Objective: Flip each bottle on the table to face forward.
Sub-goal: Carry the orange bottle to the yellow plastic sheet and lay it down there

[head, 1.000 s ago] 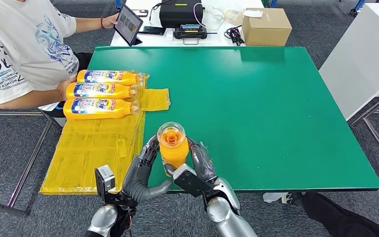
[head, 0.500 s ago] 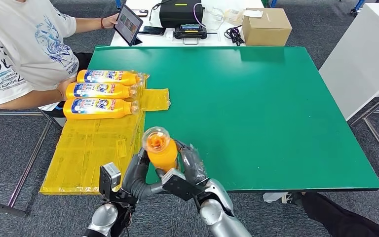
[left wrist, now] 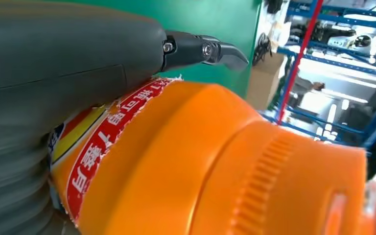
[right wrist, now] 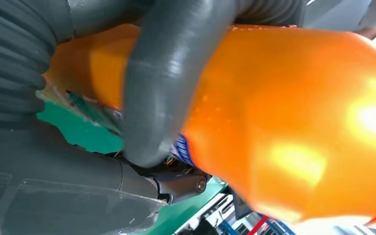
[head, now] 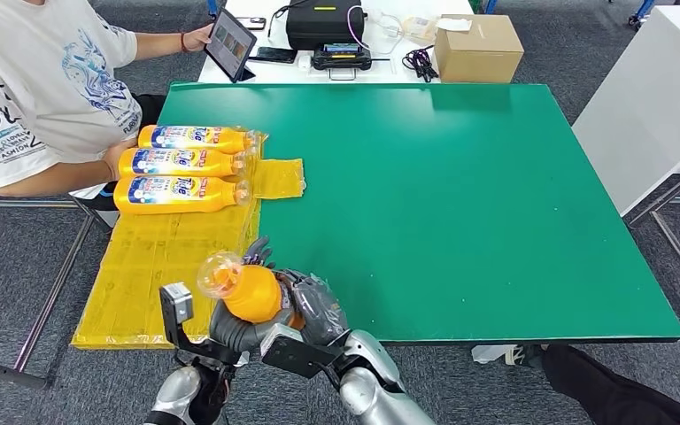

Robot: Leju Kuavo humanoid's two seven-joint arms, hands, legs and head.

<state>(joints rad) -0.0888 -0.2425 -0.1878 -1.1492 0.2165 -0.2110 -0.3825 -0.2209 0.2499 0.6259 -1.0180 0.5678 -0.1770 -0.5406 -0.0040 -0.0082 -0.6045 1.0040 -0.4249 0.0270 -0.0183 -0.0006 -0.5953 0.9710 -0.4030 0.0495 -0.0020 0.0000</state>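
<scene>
In the head view, both hands are clamped on one orange plastic bottle with a clear cap (head: 246, 288), held between them above the near edge of the green table (head: 460, 204). The left hand (head: 230, 326) cradles it from below and behind, with dark fingers (head: 259, 250) showing past the bottle's far side; the right hand (head: 317, 310) presses against its other flank. A second ago the bottle stood nearly upright between the palms with its cap facing the camera. Now it is tipped well over, cap swung out beyond the left hand, over the yellow plastic sheet (head: 164, 266). My reading is that the turn is under way and the bottle is being brought round to lie like the others. Three orange labelled bottles (head: 181, 166) lie side by side on the sheet, well beyond the left hand, labels up. A person in a white T-shirt (head: 40, 80) sits past them.

In the left wrist view, the thick grey thumb (left wrist: 68, 46) lies across the bottle's red-edged label (left wrist: 110, 132), with the ribbed orange neck just beyond it.

In the right wrist view, a grey finger (right wrist: 169, 73) wraps tightly over the glossy orange body, and a sliver of green table shows beneath the hand.
</scene>
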